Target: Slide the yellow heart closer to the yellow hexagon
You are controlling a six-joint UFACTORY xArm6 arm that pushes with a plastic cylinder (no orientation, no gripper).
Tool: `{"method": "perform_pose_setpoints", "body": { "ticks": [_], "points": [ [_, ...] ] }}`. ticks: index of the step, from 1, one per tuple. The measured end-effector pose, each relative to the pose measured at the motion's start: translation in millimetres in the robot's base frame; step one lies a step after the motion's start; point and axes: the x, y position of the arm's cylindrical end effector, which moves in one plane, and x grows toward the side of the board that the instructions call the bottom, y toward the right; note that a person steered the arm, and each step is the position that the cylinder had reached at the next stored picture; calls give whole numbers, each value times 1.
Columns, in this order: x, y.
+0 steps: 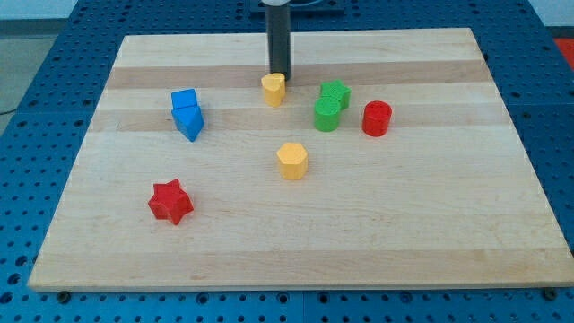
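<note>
The yellow heart lies on the wooden board in the upper middle of the view. The yellow hexagon lies below it, slightly to the right, near the board's centre, well apart from the heart. My tip stands right at the heart's upper edge, touching or nearly touching it from the view's top side. The dark rod rises straight up out of the frame.
Two blue blocks sit touching at the left. A red star lies at the lower left. Two green blocks sit touching right of the heart, with a red cylinder beside them. The board's edges border a blue perforated table.
</note>
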Motion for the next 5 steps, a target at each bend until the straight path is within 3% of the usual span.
{"method": "perform_pose_setpoints", "body": {
  "ticks": [5],
  "points": [
    [119, -30]
  ]
}}
